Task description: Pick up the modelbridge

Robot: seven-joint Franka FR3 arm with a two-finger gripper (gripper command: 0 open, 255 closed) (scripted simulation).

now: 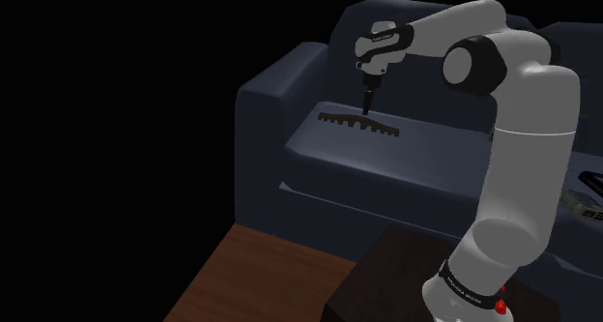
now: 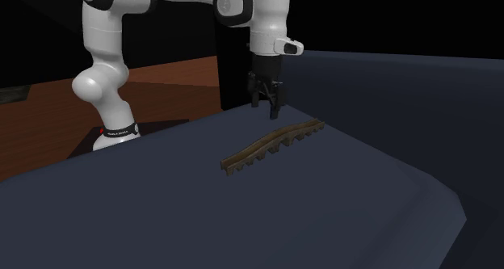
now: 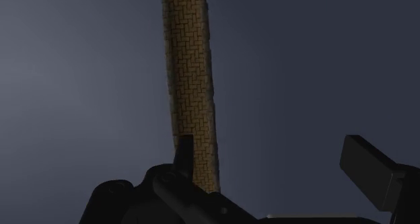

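The model bridge point(image 1: 358, 124) is a long, thin brown strip with small piers, lying flat on the dark blue sofa seat point(image 1: 387, 165). From the second exterior view the bridge point(image 2: 275, 143) runs diagonally across the cushion. My gripper point(image 1: 366, 107) hangs just above its middle, pointing down, open and holding nothing. Seen from the second exterior view, the gripper point(image 2: 270, 107) sits a little over the far side of the bridge. Through the wrist camera the woven-patterned bridge deck point(image 3: 192, 75) passes under one finger point(image 3: 184, 152), while the other finger point(image 3: 367, 165) stands well apart over bare cushion.
The sofa's armrest point(image 1: 256, 127) rises beside the seat on the shoulder view's left, the backrest point(image 1: 435, 40) behind it. A flat patterned object point(image 1: 588, 192) lies at the far right. Wooden floor point(image 1: 261, 281) and the dark stand point(image 1: 387, 281) sit below. Black area beyond.
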